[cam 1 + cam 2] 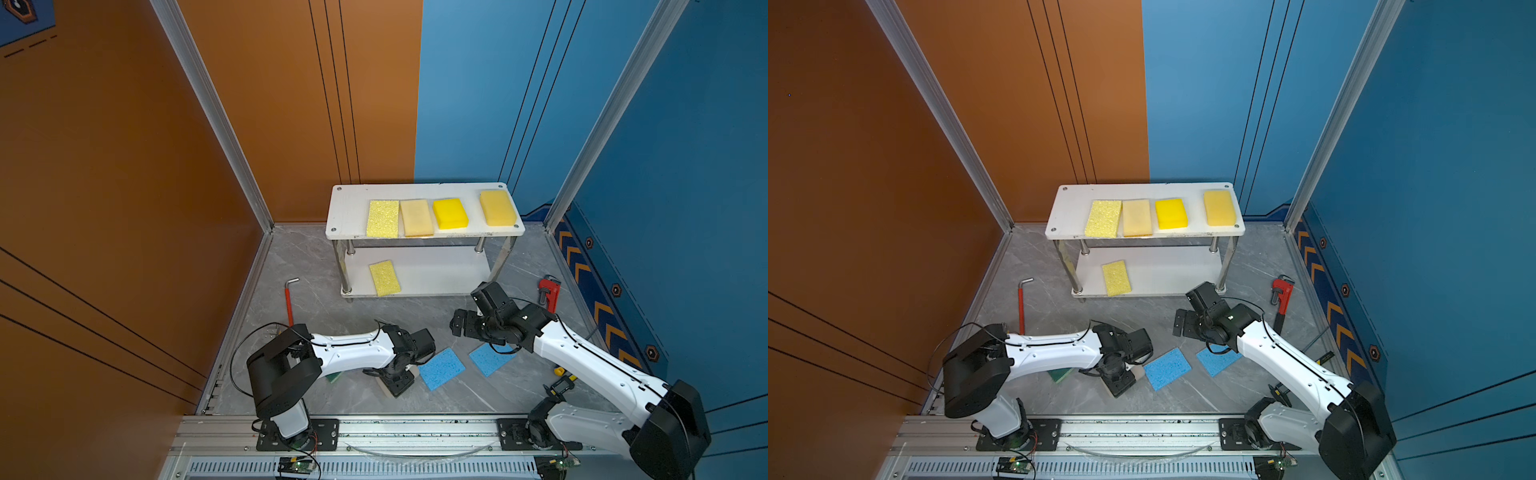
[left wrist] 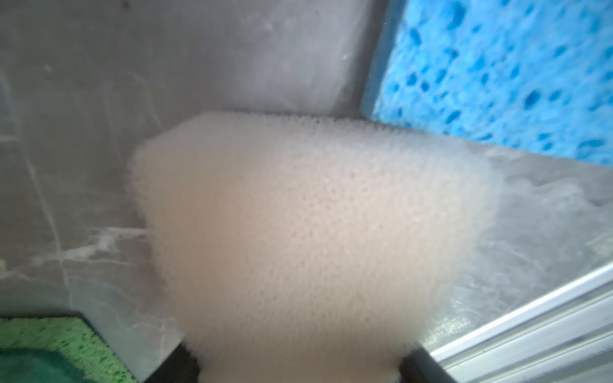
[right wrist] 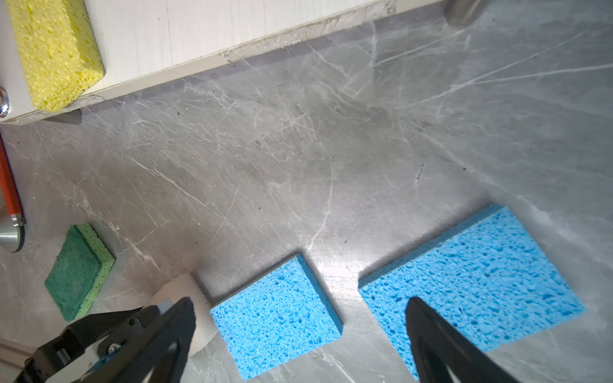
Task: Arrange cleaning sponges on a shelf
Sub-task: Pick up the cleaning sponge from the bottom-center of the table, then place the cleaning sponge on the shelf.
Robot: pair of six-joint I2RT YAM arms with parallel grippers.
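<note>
Filling the left wrist view, the pinkish-beige sponge (image 2: 308, 232) looks finely porous.

The shelf (image 1: 345, 208) had white boards and chrome posts. Its upper board carried a speckled pale-yellow sponge (image 1: 382, 219), a cream-yellow sponge (image 1: 416, 217), a bright yellow sponge (image 1: 450, 213) and a golden-yellow sponge (image 1: 497, 208). The lower board carried a second pale-yellow sponge (image 1: 385, 278), pitted all over. One blue sponge (image 1: 441, 368) and another blue sponge (image 1: 490, 358) were dotted with darker blue pores. The green sponge (image 3: 79, 272) was dark green above a lighter green layer. The pinkish-beige sponge (image 2: 298, 232) showed fine, even pores. The floor (image 1: 316, 307) was grey marble veined with white (behind it, an orange-brown wall (image 1: 104, 166) met a blue wall (image 1: 457, 104)). The wrench (image 1: 550, 295) was red, the hex key (image 1: 288, 305) red with a grey bend.
</note>
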